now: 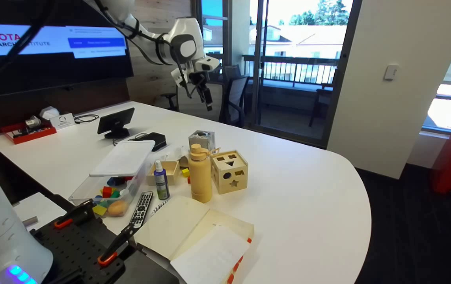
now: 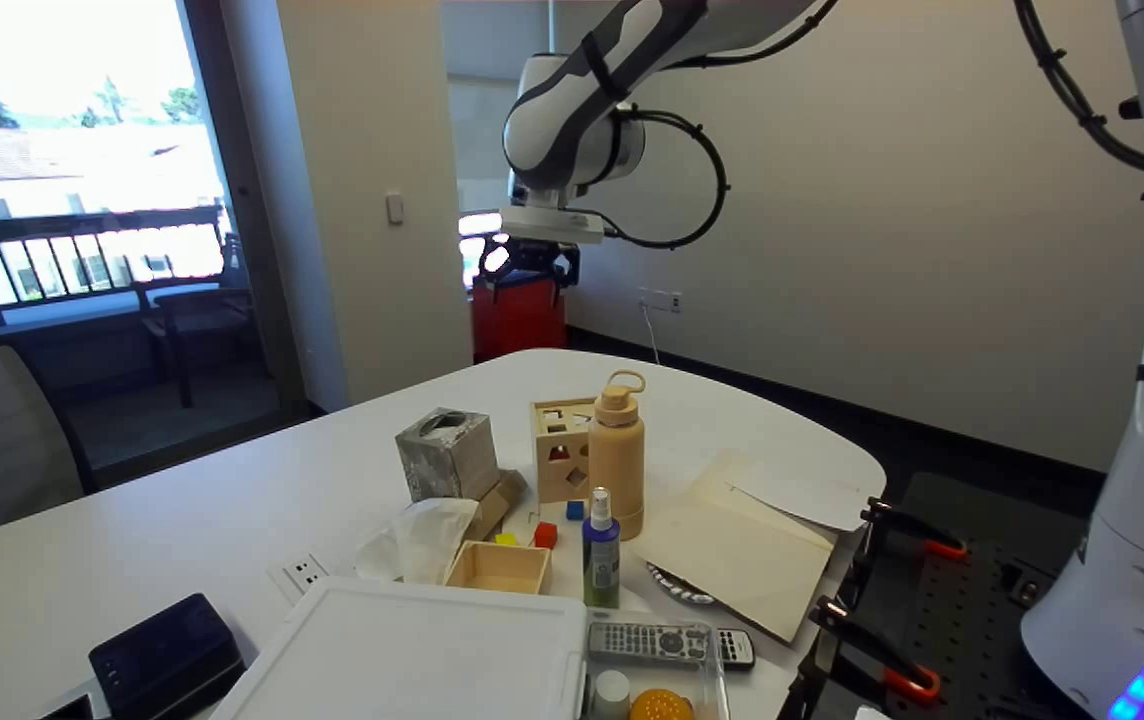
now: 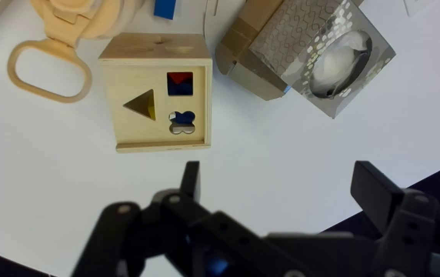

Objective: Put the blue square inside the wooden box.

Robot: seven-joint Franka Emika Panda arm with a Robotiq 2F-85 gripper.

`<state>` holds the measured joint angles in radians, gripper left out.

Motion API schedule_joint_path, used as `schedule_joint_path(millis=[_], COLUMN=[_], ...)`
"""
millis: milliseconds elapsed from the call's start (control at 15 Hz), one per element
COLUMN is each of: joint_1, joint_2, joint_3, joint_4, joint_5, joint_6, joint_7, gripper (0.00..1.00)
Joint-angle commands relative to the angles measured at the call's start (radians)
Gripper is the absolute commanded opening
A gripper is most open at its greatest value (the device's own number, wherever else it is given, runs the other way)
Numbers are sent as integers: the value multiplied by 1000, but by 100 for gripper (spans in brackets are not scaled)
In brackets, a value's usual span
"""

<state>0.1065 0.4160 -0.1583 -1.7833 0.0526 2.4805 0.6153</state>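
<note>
Wrist view: blue square (image 3: 164, 8) (cropped above) near wooden box (image 3: 161, 102).

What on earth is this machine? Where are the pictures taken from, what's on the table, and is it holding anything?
The machine is a white jointed robot arm ending in a black two-fingered gripper. Two pictures are taken from outside the robot; the third looks down from its wrist. Among the things on the white table are a light-tan cubic wooden box with shaped holes, a small blue block, a tall tan bottle with a loop handle and a gray patterned tissue box. The gripper stands open and holds nothing.
</note>
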Motion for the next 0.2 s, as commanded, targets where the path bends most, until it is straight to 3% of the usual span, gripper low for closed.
schedule_joint_path(millis=[0, 133], joint_1=[17, 18], joint_2=[-141, -179], joint_3=[1, 7], joint_4=[-148, -188], joint_5=[-57, -88], joint_6=[-12, -15], joint_7=[40, 53], gripper=[100, 100])
